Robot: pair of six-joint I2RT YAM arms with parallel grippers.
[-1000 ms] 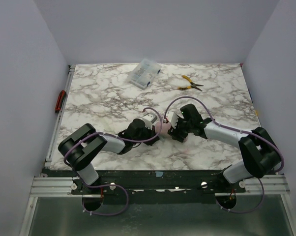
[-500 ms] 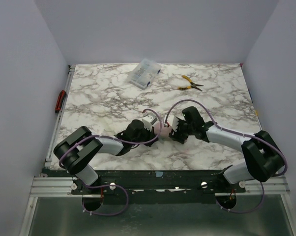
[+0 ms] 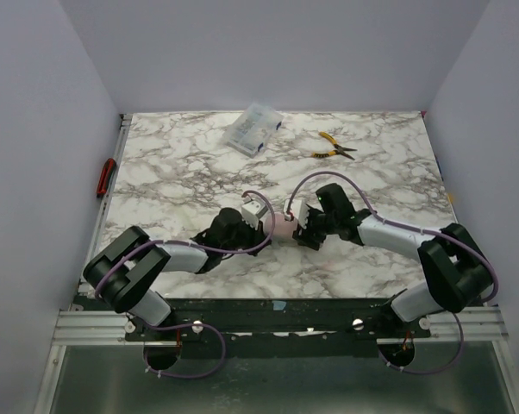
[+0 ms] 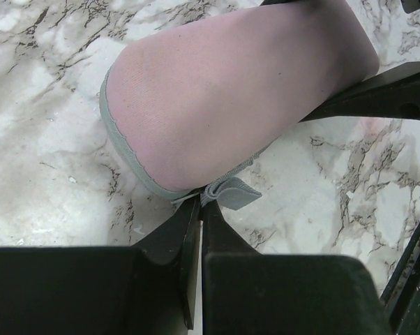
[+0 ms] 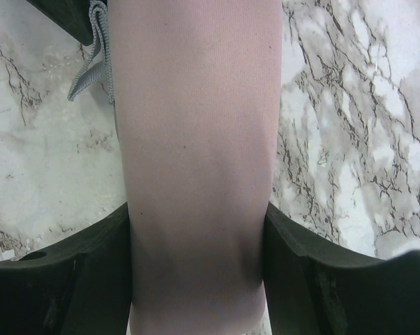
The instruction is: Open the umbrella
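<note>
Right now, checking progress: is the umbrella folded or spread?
Folded: the umbrella is a compact roll in the right gripper; the left gripper pinches its gray tab.

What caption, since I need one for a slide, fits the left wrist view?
Left gripper, shut, pinches the grey strap of the folded umbrella that the right gripper clamps.

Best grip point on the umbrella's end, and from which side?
The grey tab at the rounded end of the umbrella, from end-on: it's thin, flat and sticks out. The left gripper is shut on it; the right gripper clamps the body's sides.
</note>
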